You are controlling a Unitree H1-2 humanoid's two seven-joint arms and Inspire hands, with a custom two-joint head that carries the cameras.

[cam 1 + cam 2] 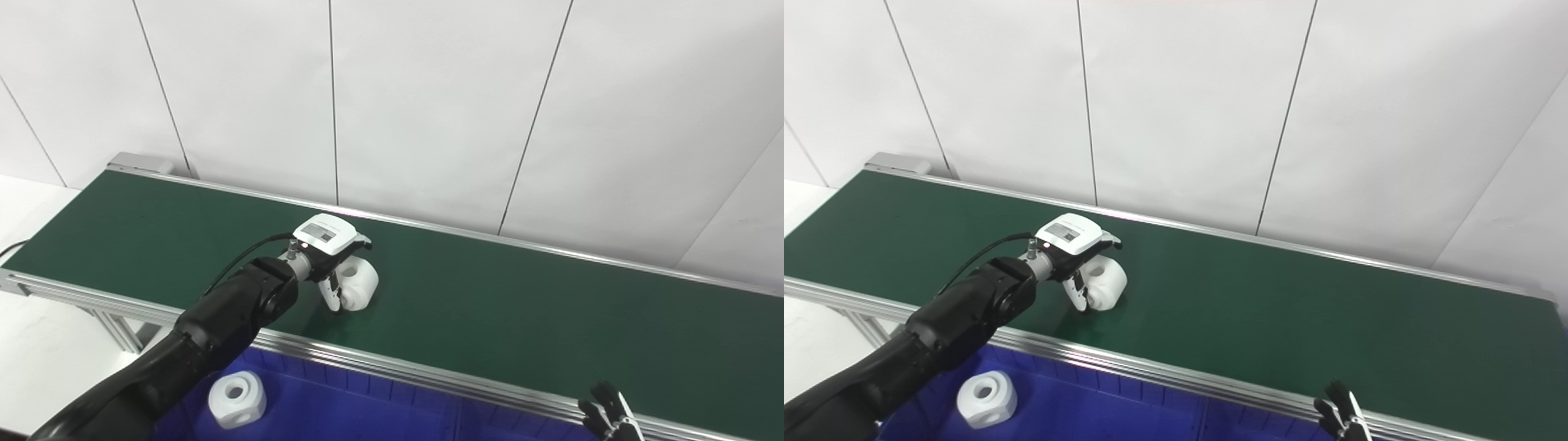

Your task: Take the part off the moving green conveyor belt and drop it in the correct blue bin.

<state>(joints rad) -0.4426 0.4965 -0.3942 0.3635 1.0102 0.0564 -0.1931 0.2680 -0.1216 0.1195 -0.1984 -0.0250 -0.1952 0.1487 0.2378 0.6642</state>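
A white round part with a hole (358,283) lies on the green conveyor belt (520,318), near its front edge. My left hand (331,254) reaches over it from the left. Its fingers stretch out past the part's far side and its thumb is at the near side, so it is not yet shut on the part, which still rests on the belt. The same pose shows in the right eye view (1102,278). Only the fingertips of my right hand (606,411) show at the bottom right, spread apart and empty, just in front of the belt's rail.
A blue bin (343,410) sits below the belt's front rail and holds a similar white part (237,399); a divider wall (456,422) splits it. The belt has aluminium side rails (429,376). A white panelled wall stands behind.
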